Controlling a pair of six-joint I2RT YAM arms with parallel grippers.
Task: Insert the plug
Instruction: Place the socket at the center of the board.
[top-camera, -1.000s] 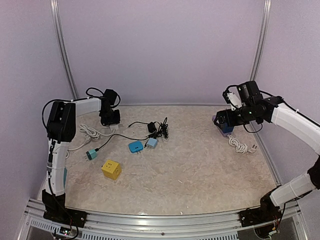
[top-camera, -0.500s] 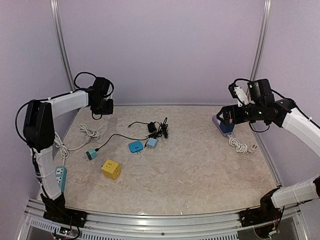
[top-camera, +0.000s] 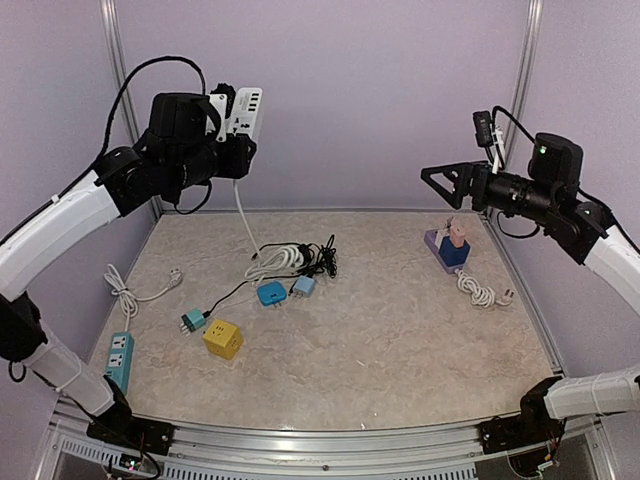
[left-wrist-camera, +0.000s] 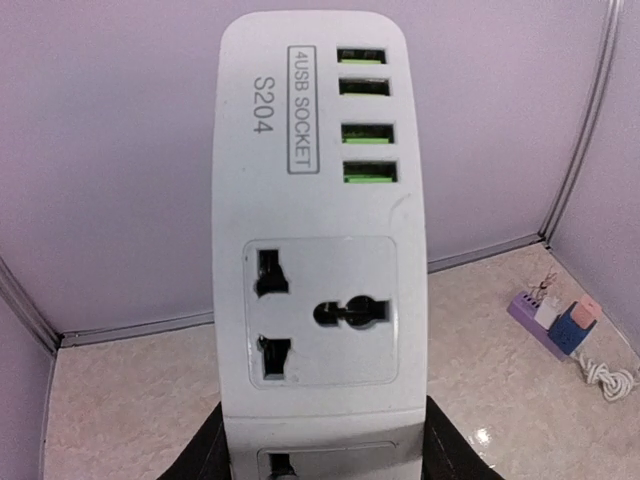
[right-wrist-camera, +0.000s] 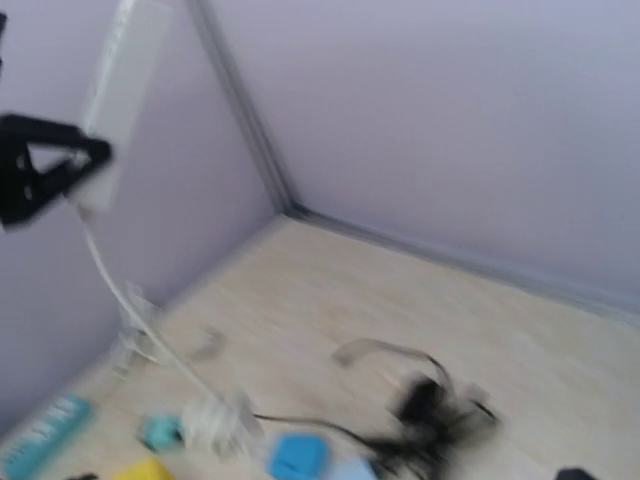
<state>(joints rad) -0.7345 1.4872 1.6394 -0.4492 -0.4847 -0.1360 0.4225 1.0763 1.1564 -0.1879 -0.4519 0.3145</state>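
Note:
My left gripper (top-camera: 236, 140) is raised high at the back left, shut on the lower end of a white power strip (top-camera: 244, 110). In the left wrist view the strip (left-wrist-camera: 315, 250) fills the frame, showing green USB ports and a universal socket, with my gripper (left-wrist-camera: 325, 462) clamped on its sides. Its white cord (top-camera: 243, 215) hangs to a coil (top-camera: 283, 258) on the table. A black plug with tangled cable (top-camera: 305, 254) lies beside the coil. My right gripper (top-camera: 441, 186) is raised at the right, open and empty; its fingertips just show at the bottom edge of the blurred right wrist view.
On the table lie a blue adapter (top-camera: 271, 293), a light blue adapter (top-camera: 303, 286), a teal plug (top-camera: 192, 321) and a yellow cube socket (top-camera: 222, 339). A purple strip with adapters (top-camera: 447, 250) and a white cord (top-camera: 482, 292) are at the right. A teal strip (top-camera: 118, 358) lies front left.
My left arm has lifted the white strip from the back left of the table high into the air, dragging its cord toward the middle. My right arm has risen off the purple strip.

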